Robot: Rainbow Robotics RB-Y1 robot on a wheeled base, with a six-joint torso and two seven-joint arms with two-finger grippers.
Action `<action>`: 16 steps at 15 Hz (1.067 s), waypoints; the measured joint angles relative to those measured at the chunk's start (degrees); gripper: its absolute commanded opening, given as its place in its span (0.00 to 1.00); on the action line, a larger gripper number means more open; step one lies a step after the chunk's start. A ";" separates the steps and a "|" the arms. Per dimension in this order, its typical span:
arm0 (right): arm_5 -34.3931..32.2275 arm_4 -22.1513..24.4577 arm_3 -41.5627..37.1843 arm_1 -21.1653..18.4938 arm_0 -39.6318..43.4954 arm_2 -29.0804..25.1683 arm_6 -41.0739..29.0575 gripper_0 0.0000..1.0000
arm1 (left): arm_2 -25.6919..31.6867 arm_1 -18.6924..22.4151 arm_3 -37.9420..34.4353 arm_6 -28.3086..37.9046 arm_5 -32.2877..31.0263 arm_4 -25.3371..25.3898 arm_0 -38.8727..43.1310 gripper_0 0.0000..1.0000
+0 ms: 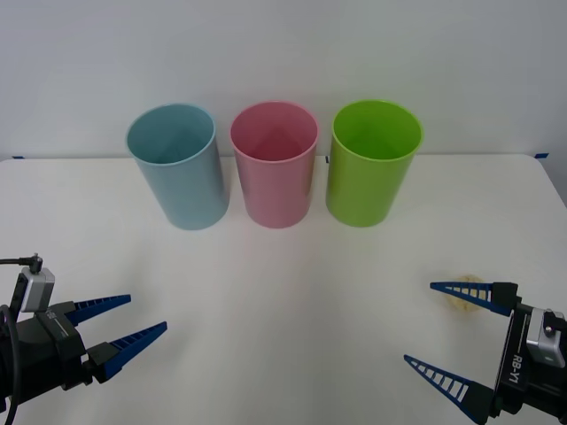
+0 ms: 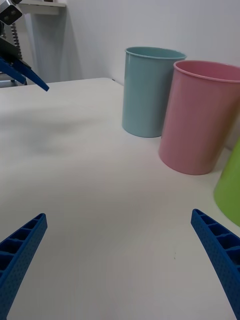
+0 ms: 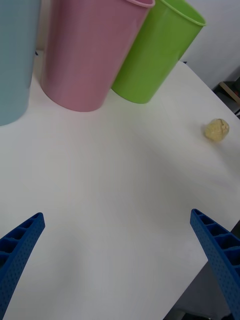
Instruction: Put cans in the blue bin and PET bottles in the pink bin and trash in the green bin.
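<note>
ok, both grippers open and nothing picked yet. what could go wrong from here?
1. The trash is a small wad at the table's right side, partly behind a finger of the open right gripper; the pinch could miss or nudge it away.
2. The green bin stands close beside the pink bin; a drop off-centre may land in the wrong bin or clip a rim.

bright, even light; soft faint shadows; sharp.

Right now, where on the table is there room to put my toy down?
The wide bare stretch of table between the left gripper and right gripper, in front of the blue bin, pink bin and green bin. It's crowded along the bins, and by the trash near the right gripper.
</note>
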 measured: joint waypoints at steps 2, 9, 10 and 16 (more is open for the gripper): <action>0.00 0.00 0.00 0.00 0.00 0.00 0.00 1.00 | 0.00 0.00 0.00 0.00 0.00 0.00 0.00 1.00; 0.00 0.00 0.00 0.00 0.00 0.00 0.00 1.00 | 0.00 0.00 0.00 0.00 0.00 0.00 0.00 1.00; 0.00 0.00 0.00 0.00 0.00 0.00 0.00 1.00 | 0.00 0.00 0.00 0.00 0.00 0.00 0.00 1.00; 0.00 0.00 0.00 0.00 0.00 0.00 0.00 1.00 | 0.00 0.00 0.00 0.00 0.00 0.00 0.00 1.00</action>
